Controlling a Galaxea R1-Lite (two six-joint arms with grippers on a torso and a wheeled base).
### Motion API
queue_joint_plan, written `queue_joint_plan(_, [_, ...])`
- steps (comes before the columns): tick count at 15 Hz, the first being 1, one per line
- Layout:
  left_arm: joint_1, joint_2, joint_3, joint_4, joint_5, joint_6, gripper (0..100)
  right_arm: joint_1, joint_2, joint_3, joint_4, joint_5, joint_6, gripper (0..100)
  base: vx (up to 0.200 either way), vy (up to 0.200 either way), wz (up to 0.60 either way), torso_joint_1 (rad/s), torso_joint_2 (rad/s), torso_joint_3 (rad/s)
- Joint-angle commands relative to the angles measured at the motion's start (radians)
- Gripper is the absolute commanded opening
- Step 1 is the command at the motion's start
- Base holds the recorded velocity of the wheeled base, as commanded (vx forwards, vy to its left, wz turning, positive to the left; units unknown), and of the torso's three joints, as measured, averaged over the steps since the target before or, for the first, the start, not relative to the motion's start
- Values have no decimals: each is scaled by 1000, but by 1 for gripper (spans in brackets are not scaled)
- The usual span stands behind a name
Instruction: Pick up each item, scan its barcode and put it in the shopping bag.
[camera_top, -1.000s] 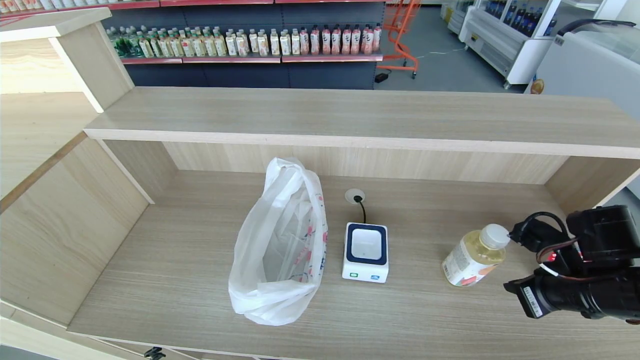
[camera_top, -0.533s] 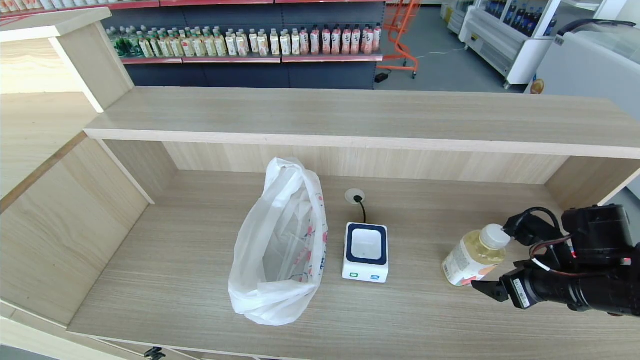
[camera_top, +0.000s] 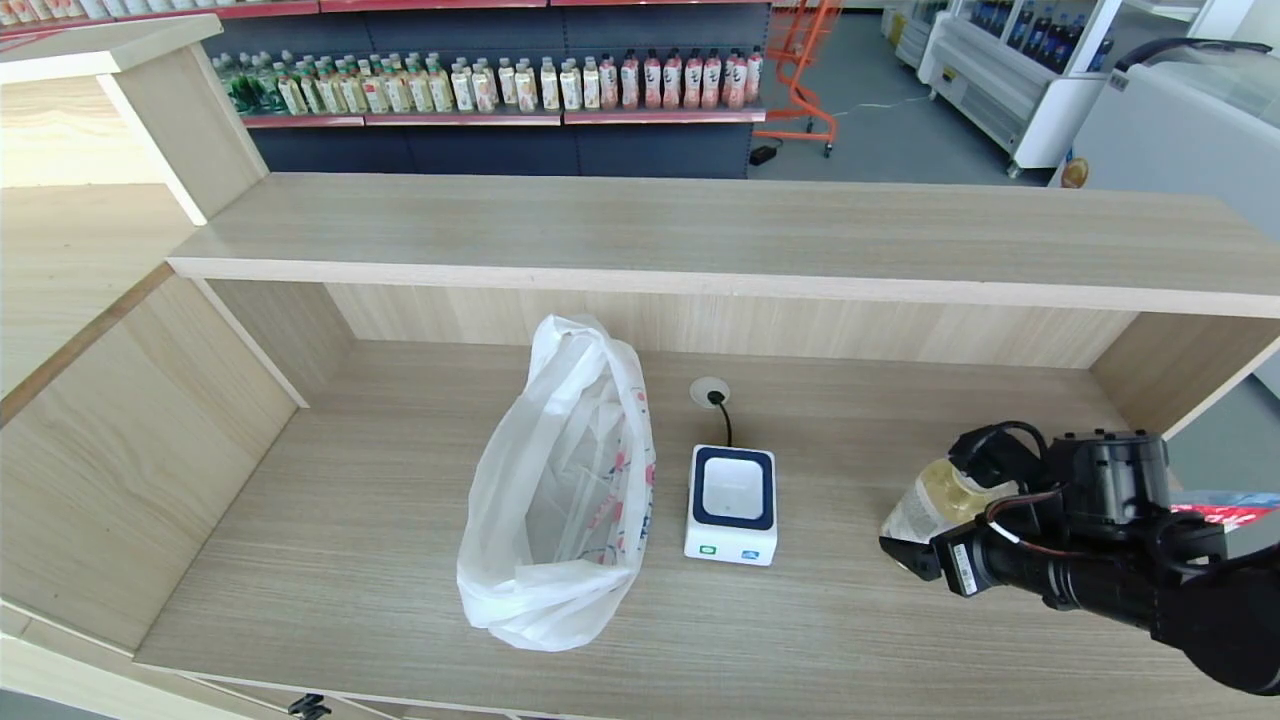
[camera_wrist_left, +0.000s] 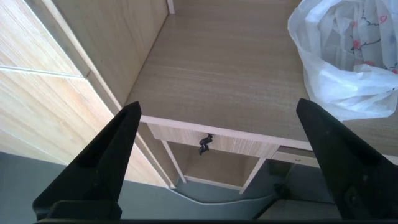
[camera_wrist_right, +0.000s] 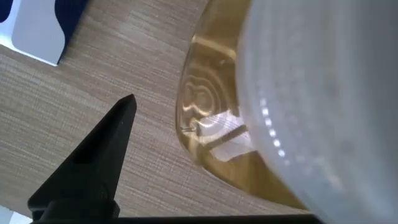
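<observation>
Bottle (camera_top: 912, 512) (pale drink) on counter (camera_top: 820, 620), right gripper (camera_top: 935, 500) seemingly straddling it

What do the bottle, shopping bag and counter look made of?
Bottle: clear plastic, likely; pale yellow liquid shows through, glossy, with a paper-like label.
Shopping bag: thin white plastic film, crinkled, translucent.
Counter: wood-grain surface, matte; laminate or veneer, cannot tell.

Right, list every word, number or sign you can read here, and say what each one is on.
No text here can be read.
bottle label: print present, too small and blurred to read.
scanner: one green and one blue badge on its near edge, marks too small to read.
shopping bag: reddish printed pattern, no legible words.
shelf bottles: labels too small to read.
</observation>
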Motion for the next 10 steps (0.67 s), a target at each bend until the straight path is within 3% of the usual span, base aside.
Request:
queue_joint_plan(1, [0,0,0,0,0,0,100,21,73,2,-36,1,0,100,0,0,0,0,0,0])
queue_joint_plan(10, [0,0,0,0,0,0,100,101,214,-8,-402,-40,-8,100,0,0,0,0,0,0])
